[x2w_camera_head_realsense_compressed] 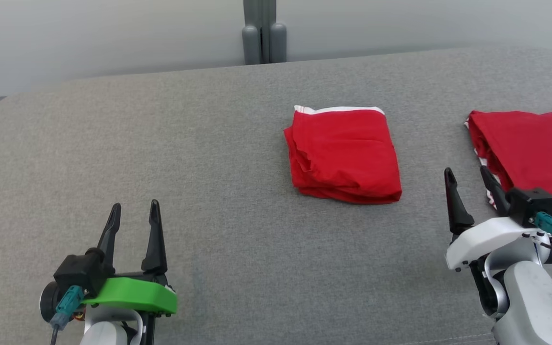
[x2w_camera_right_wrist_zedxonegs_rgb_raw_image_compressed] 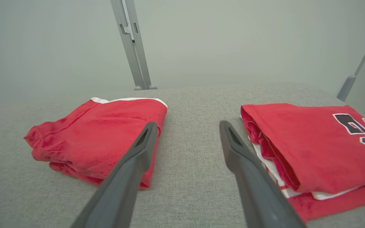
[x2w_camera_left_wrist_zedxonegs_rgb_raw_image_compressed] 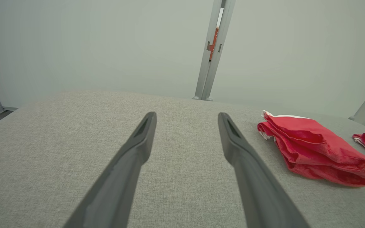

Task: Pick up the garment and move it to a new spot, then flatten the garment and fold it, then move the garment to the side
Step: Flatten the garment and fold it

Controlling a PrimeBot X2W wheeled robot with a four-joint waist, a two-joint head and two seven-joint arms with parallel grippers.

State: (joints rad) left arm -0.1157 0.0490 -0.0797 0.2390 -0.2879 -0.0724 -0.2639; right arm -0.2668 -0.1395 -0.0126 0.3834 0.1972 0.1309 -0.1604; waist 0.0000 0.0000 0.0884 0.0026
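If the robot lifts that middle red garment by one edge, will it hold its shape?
Probably not: the red garment is soft cloth in loose, rumpled layers, so it would likely droop and unfold. It looks light. Pushed, it may bunch on the textured grey surface.

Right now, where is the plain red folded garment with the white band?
In the head view the plain red garment lies on the grey surface, right of centre, left of the lettered red garment and ahead-left of the right tool.
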